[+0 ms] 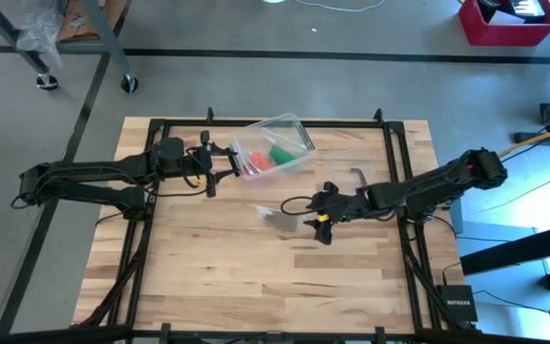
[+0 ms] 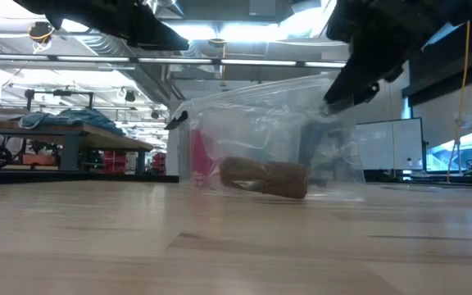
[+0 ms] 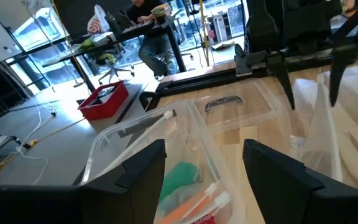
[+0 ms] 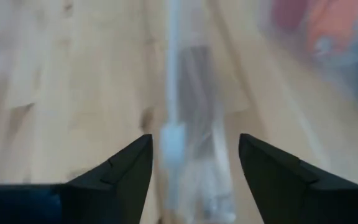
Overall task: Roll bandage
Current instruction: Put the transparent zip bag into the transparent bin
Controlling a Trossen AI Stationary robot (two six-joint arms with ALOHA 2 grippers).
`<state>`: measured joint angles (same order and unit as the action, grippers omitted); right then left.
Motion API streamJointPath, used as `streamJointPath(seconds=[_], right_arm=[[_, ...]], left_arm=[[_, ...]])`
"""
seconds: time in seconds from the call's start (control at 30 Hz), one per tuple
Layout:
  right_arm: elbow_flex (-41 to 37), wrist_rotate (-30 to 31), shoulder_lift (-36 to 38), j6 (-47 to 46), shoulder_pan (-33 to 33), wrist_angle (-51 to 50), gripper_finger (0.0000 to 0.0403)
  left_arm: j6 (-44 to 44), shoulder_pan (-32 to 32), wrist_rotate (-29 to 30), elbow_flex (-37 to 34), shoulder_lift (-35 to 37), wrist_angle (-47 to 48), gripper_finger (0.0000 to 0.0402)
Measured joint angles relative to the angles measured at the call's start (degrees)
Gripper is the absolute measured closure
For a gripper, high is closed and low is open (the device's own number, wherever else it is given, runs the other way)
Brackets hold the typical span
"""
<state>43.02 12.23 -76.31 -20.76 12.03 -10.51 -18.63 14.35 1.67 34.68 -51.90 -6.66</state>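
Observation:
The bandage (image 2: 265,178) is a small brown roll inside a clear plastic bag (image 2: 277,131). The bag lies on the table's middle (image 1: 277,218). My right gripper (image 1: 321,225) hangs open just to the bag's right and above it. In the right wrist view the bag (image 4: 188,124) shows ahead between the open fingers of my right gripper (image 4: 194,138). I see no touch. My left gripper (image 1: 213,172) is held open above the table at the far left, beside a clear plastic box (image 1: 270,148), and touches nothing (image 3: 204,165).
The open box (image 3: 185,180) holds green and orange items. Its clear lid with a black handle (image 1: 359,176) lies on the table to the right of the box. A black frame (image 1: 399,143) runs around the tabletop. The table's near half is bare wood.

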Motion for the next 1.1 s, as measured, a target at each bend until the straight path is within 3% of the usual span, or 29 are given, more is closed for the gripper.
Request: streamJointPath(seconds=[0.1,0.27,0.33,0.7,0.97,1.1], right_arm=[[-0.02,2.71,-1.85,0.06,-0.04,1.49,0.0205],[-0.06,3.21,-2.80,3.09,-0.04,3.08,0.0349],[0.57,3.21,-2.29,6.70,-0.04,3.34,0.0388],[21.94,10.86,0.24,20.03,-2.29,-4.57,0.0391],[29.38,11.24,0.31,26.13,-15.06,-1.44,0.0394],[29.37,6.58,-0.78,26.84,-22.43,3.14,0.0399]], left_arm=[[0.07,0.00,0.00,0.00,0.00,0.02,0.0194],[0.05,0.00,0.00,0.00,0.00,0.13,0.0194],[0.13,0.00,0.00,0.00,0.00,0.20,0.0194],[0.20,0.02,0.02,0.00,0.00,0.09,0.0194],[-0.12,0.04,0.02,0.00,0.00,0.18,0.0194],[-1.20,0.04,0.04,0.00,0.00,0.18,0.0194]])
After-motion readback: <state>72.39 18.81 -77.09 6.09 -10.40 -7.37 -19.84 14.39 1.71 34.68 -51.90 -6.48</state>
